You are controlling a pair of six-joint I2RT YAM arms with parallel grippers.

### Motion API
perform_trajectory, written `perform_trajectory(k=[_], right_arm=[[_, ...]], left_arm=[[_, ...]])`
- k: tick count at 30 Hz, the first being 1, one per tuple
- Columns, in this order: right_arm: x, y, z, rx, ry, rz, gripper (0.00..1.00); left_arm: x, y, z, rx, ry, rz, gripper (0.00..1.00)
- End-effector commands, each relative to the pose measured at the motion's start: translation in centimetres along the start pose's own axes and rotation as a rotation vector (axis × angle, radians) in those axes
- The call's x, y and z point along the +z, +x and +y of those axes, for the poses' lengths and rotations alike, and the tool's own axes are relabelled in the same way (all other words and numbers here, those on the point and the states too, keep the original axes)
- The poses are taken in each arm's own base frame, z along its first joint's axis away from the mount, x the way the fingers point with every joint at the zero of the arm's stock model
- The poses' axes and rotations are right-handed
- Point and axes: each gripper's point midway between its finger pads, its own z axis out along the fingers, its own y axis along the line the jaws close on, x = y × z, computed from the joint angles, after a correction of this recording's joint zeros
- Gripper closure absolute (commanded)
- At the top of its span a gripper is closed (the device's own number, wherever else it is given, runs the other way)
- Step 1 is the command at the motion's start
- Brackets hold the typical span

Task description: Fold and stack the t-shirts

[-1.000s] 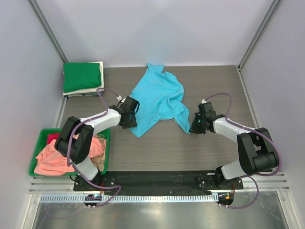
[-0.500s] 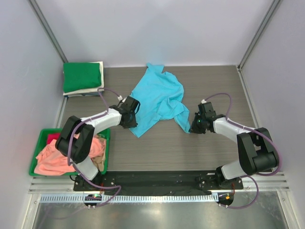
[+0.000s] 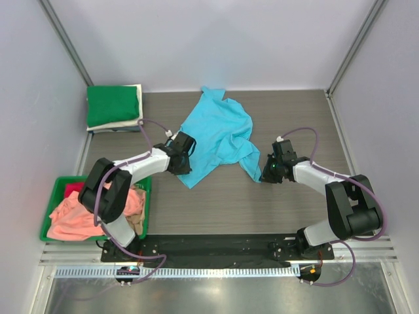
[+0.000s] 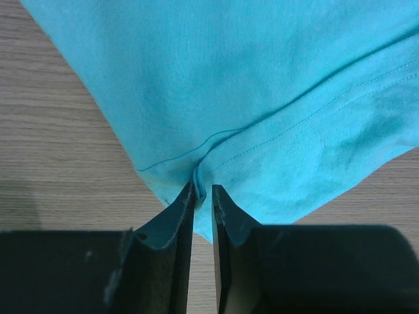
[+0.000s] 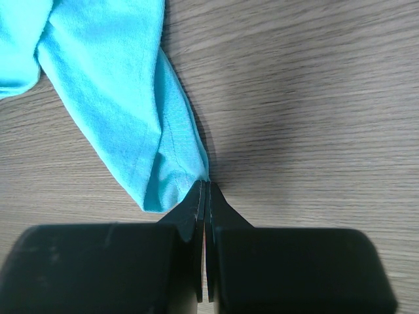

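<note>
**Sky-blue t-shirt [image 3: 219,131]: rumpled, taken at both near corners**

Top external: the shirt is laid crumpled at the middle of the wood-grain table [image 3: 262,209], between the two arms, with its bulk toward the far wall. The left gripper [image 3: 186,163] is set at the near-left hem and the right gripper [image 3: 264,173] at the near-right corner; neither arm is nearer. Spreading is judged to call for these corners to be drawn apart sideways. Folded green and cream shirts [image 3: 112,104] are stacked far left. A green bin [image 3: 62,181] holds pink cloth [image 3: 69,219]. Grey walls enclose three sides.

Left wrist: jaws are seen a slit apart, with a ridge of hem pinched at the tips.

Right wrist: jaws are pressed together on the tapered corner.
</note>
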Motion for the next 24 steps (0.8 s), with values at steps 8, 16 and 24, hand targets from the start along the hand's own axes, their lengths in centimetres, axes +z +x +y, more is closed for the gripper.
perform_trajectory(k=[8, 16, 24], right_arm=[[0.7, 1.1, -1.3, -0.011, 0.048, 0.037, 0.99], [-1.1, -0.2, 0.3, 0.003, -0.006, 0.002, 0.99], [-8.6, -5.6, 2.6, 0.002, -0.03, -0.195, 0.99]], left_arm=[[1.1, -0.8, -0.2, 0.022, -0.069, 0.033, 1.0], [-2.5, -2.9, -1.1, 0.017, -0.005, -0.053, 1.0], [-16.9, -10.0, -1.3, 0.02, 0.106, -0.295, 1.0]])
